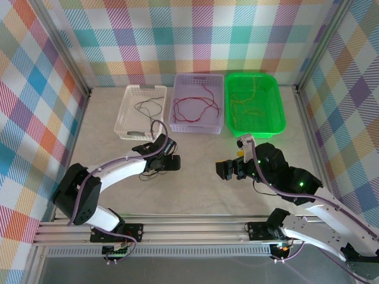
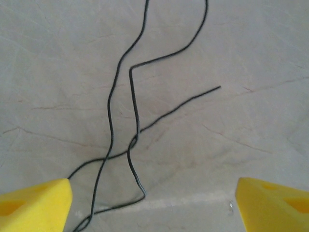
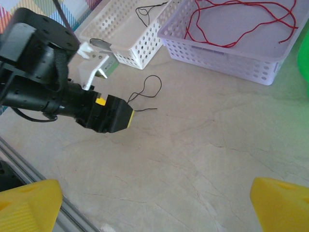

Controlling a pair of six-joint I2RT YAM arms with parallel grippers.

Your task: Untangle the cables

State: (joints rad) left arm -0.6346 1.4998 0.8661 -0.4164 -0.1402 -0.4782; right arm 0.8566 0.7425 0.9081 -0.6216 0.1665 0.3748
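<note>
Left end effector (image 2: 153, 195) over black cable (image 2: 134, 140)

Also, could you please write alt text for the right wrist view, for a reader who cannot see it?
The left gripper points at a thin black cable looped on the pale table. Behind stand a white basket and a lilac basket holding red cables. The open right gripper shows yellow fingertips in the bottom corners.
</note>
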